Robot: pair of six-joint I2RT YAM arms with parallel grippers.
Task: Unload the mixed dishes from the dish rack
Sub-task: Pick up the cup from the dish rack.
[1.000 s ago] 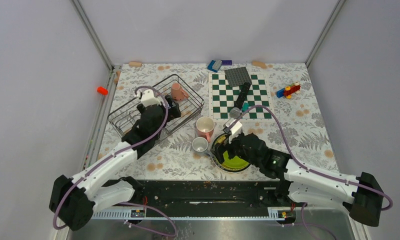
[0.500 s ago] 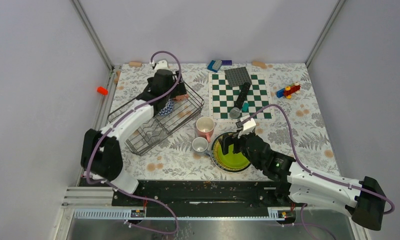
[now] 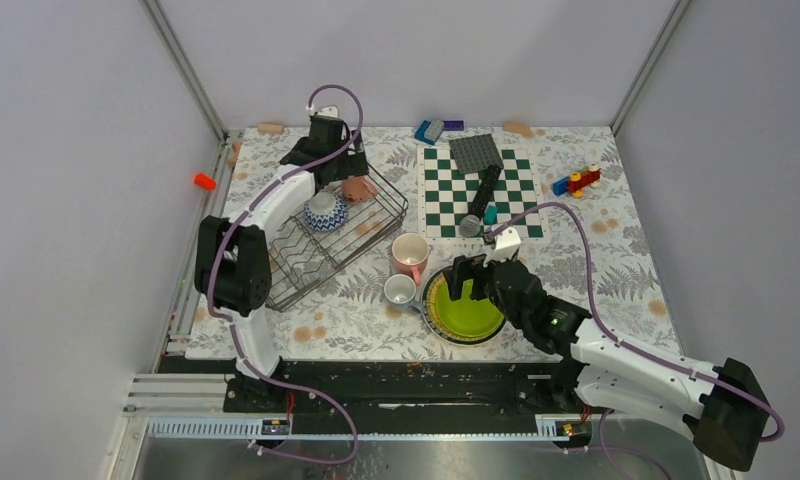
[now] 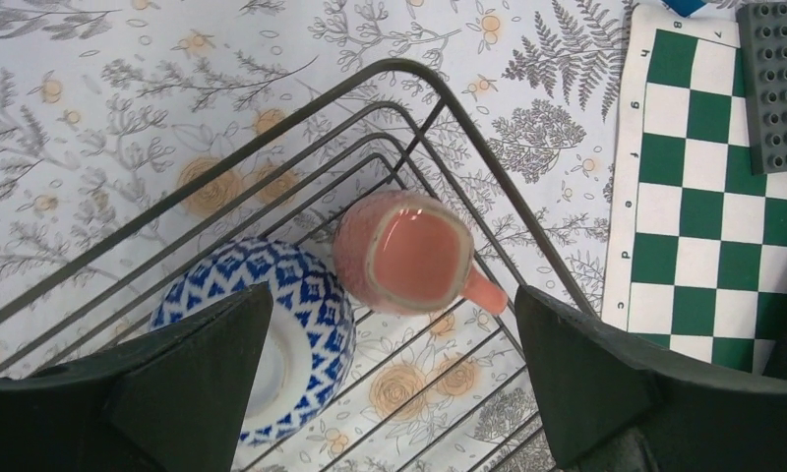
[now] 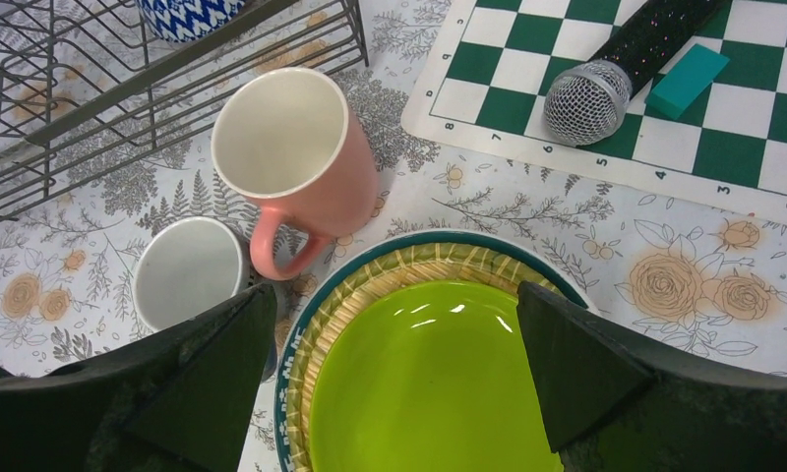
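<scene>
The table (image 3: 616,260) is covered with a pale cloth printed with grey ferns and orange roses. Plain pale grey walls close it in on three sides, with aluminium posts (image 3: 184,68) at the back corners.

The dish rack (image 3: 306,255) sits on the left part of the cloth. In its far corner an upturned pink mug (image 3: 357,187) (image 4: 404,254) stands bottom-up. A blue-patterned bowl (image 3: 324,210) (image 4: 272,324), also inverted, sits close against it. The left gripper (image 3: 338,165) (image 4: 390,305) hangs above the two with its jaws spread wide and nothing between them.

Out on the cloth, just right of the rack, stands an upright pink mug (image 3: 410,256) (image 5: 296,157) with a white inside. A grey mug (image 3: 400,290) (image 5: 188,270) is just beside it. Next to them is a stack of plates with the lime-green plate (image 3: 466,312) (image 5: 439,383) on top, a yellow-orange rim and a dark green rim showing beneath. The right gripper (image 3: 476,280) (image 5: 394,315) is over this stack, jaws fully apart and empty.

A green-and-white chessboard (image 3: 446,200) (image 5: 754,118) lies behind the plates. Small rank digits run along its white border, 8 and 7 among them. On the board lie a microphone (image 5: 588,98), a teal block (image 5: 690,74) and a grey studded baseplate (image 3: 476,152) (image 4: 778,84). Toy blocks (image 3: 576,182) sit to its right.
</scene>
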